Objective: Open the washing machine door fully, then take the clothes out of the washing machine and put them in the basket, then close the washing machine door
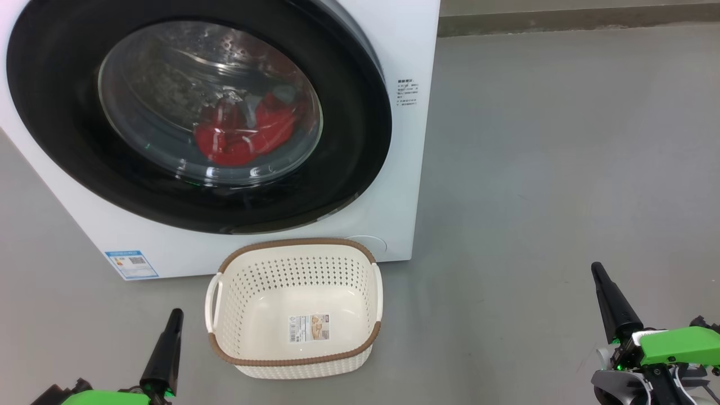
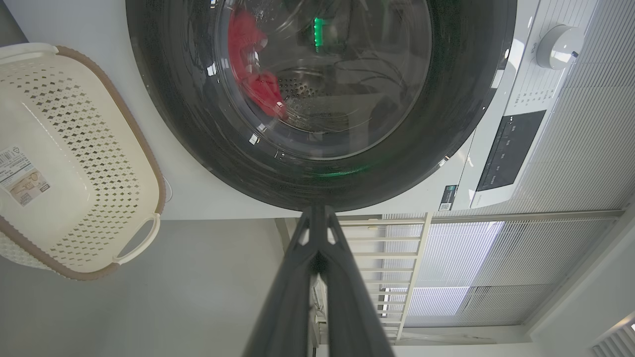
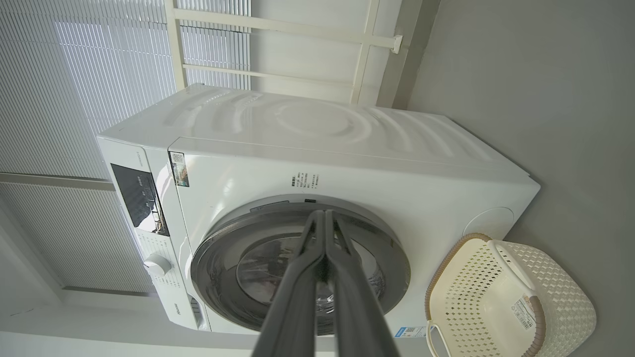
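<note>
- The left gripper (image 1: pixel 175 316) sits at 7 o'clock in the head view. Its 2 dark fingers are pressed together with nothing between them, and they lean toward 1 o'clock above a green wrist part.
- The right gripper (image 1: pixel 598 273) sits at 4 o'clock in the head view. Its jaws are clenched and empty too, and its fingers lean toward 11 o'clock. It is well apart from the basket and the machine.
- In each wrist view, that arm's 2 fingers meet at the tips and aim at the round door without touching it.
- The washing machine (image 1: pixel 410 169) fills the 10 to 12 o'clock part of the head view, with its white front facing the robot.
- The washing machine door (image 1: pixel 169 101) is slightly ajar, just off that front, and its wide black rim circles the clear bowl window.
- The clothes (image 1: pixel 247 135) lie inside the drum behind the glass. They form a red heap low in the window, toward its 5 o'clock side.
- The basket (image 1: pixel 298 243) stands on the floor at 6 o'clock, just in front of the machine's lower edge and between the 2 grippers.
- The basket's mouth faces up and it is empty. Its handles sit at 9 and 3 o'clock, so its long axis runs across the view.
- A paper sticker (image 1: pixel 309 327) lies on the inside of the basket.
- A blue label (image 1: pixel 130 264) sits low on the machine's front at 8 o'clock.
- The floor (image 1: pixel 562 169) is smooth and grey.
- The wrist views show a knob (image 2: pixel 558 45) and a dark control panel (image 2: pixel 511 148) on the machine, and pale blinds (image 3: pixel 74 74) behind it.
</note>
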Robot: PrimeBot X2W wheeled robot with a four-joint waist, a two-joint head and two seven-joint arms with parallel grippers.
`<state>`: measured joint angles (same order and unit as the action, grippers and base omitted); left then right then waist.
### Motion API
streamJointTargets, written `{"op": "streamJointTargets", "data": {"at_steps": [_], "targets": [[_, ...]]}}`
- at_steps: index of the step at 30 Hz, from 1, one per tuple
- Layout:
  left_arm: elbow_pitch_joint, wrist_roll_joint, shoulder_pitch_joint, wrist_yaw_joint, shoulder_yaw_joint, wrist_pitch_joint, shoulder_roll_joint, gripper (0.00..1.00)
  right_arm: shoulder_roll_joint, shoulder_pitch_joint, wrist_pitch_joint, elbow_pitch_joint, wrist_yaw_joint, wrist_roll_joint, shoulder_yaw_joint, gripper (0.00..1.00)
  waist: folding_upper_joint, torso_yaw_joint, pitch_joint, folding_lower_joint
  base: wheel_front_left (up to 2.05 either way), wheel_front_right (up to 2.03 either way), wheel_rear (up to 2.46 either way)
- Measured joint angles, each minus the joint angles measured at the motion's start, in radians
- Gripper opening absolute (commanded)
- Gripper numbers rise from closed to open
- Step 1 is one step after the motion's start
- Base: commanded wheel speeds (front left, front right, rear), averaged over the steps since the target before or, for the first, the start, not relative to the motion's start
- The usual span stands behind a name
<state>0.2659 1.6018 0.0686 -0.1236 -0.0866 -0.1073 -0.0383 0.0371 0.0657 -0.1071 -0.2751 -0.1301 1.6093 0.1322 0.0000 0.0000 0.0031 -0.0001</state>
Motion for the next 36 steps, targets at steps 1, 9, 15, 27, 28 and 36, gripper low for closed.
{"op": "streamJointTargets", "data": {"at_steps": [1,9,15,27,28,36], "targets": [[0.000,0.000,0.000,0.000,0.000,0.000,0.000,0.00,0.000,0.000,0.000,0.000,0.000,0.000,0.000,0.00,0.0000,0.000,0.000,0.0000,0.00,0.00,0.00],[0.000,0.000,0.000,0.000,0.000,0.000,0.000,0.00,0.000,0.000,0.000,0.000,0.000,0.000,0.000,0.00,0.0000,0.000,0.000,0.0001,0.00,0.00,0.00],[0.000,0.000,0.000,0.000,0.000,0.000,0.000,0.00,0.000,0.000,0.000,0.000,0.000,0.000,0.000,0.00,0.0000,0.000,0.000,0.0001,0.00,0.00,0.00],[0.000,0.000,0.000,0.000,0.000,0.000,0.000,0.00,0.000,0.000,0.000,0.000,0.000,0.000,0.000,0.00,0.0000,0.000,0.000,0.0001,0.00,0.00,0.00],[0.000,0.000,0.000,0.000,0.000,0.000,0.000,0.00,0.000,0.000,0.000,0.000,0.000,0.000,0.000,0.00,0.0000,0.000,0.000,0.0001,0.00,0.00,0.00],[0.063,0.000,-0.042,0.001,0.001,0.000,0.018,1.00,-0.022,-0.044,0.001,-0.069,0.000,0.000,-0.011,1.00,0.0000,0.000,0.000,0.0001,0.00,0.00,0.00]]}}
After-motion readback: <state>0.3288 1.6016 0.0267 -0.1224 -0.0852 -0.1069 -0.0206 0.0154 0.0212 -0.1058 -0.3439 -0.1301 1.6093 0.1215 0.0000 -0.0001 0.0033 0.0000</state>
